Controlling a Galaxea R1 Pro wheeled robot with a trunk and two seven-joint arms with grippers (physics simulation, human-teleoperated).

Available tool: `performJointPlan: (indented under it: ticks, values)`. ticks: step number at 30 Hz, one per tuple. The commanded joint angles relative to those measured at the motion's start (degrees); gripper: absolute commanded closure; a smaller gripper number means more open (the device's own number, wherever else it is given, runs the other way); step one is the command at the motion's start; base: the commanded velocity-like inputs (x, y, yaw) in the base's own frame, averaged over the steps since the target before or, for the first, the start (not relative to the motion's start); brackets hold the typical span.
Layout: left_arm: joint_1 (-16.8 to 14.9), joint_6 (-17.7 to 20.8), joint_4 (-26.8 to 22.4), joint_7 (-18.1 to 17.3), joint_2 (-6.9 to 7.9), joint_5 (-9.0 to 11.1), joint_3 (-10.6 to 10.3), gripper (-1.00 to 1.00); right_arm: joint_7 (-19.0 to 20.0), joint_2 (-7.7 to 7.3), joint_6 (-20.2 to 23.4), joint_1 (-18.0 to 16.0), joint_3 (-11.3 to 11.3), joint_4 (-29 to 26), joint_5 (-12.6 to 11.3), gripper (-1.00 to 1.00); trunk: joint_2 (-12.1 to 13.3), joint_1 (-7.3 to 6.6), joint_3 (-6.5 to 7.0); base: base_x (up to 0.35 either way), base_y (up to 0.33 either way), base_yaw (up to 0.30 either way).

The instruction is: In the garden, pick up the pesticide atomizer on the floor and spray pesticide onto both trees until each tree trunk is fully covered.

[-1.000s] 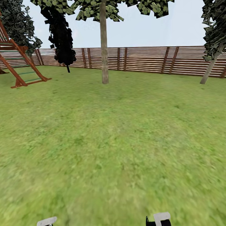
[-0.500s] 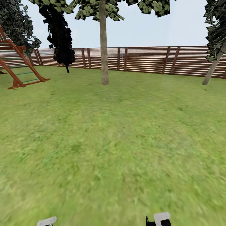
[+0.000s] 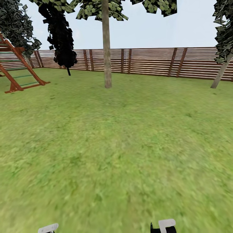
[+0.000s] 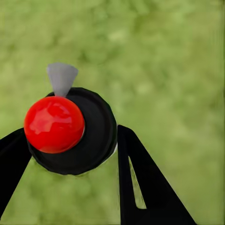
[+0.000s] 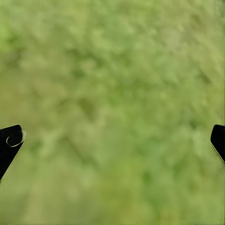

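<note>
The pesticide atomizer [image 4: 70, 129], a black bottle with a red top and a grey nozzle, sits between the black fingers of my left gripper [image 4: 70, 145], which is shut on it above the grass. My right gripper [image 5: 112, 140] is open with only blurred lawn between its fingertips. In the head view, one tree stands ahead across the garden lawn, its straight grey-brown tree trunk [image 3: 106, 51] rising in front of the fence. A second tree trunk [image 3: 221, 72] leans at the far right edge. No white specks of pesticide are visible on either.
A brown slatted fence [image 3: 149, 61] rings the back of the lawn. A red-brown wooden play frame [image 3: 19, 69] stands at the left, with a dark narrow cypress [image 3: 61, 38] behind it. Open grass [image 3: 116, 145] stretches from me to the trees.
The whole head view has shifted: the play frame slid left and the right trunk slid right, so the camera has moved toward the central tree. Both grippers keep their places.
</note>
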Motion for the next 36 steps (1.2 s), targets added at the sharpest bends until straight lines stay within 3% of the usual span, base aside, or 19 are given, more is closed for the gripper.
performJointPlan:
  ticks: [1, 36]
  values:
    - [0.0, 0.0, 0.0, 0.0, 0.02, 0.0, 0.0, 1.00, 0.0, 0.00, 0.0, 0.0, 0.0, 0.0, 0.0, -1.00, 0.0, 0.00, 0.00, 0.338, 0.000, 0.000]
    - [0.0, 0.0, -0.1, 0.0, -0.04, 0.1, 0.1, 1.00, 0.0, 0.00, 0.0, 0.0, 0.0, 0.0, 0.0, -1.00, 0.0, 0.00, 0.00, 0.338, 0.000, 0.000]
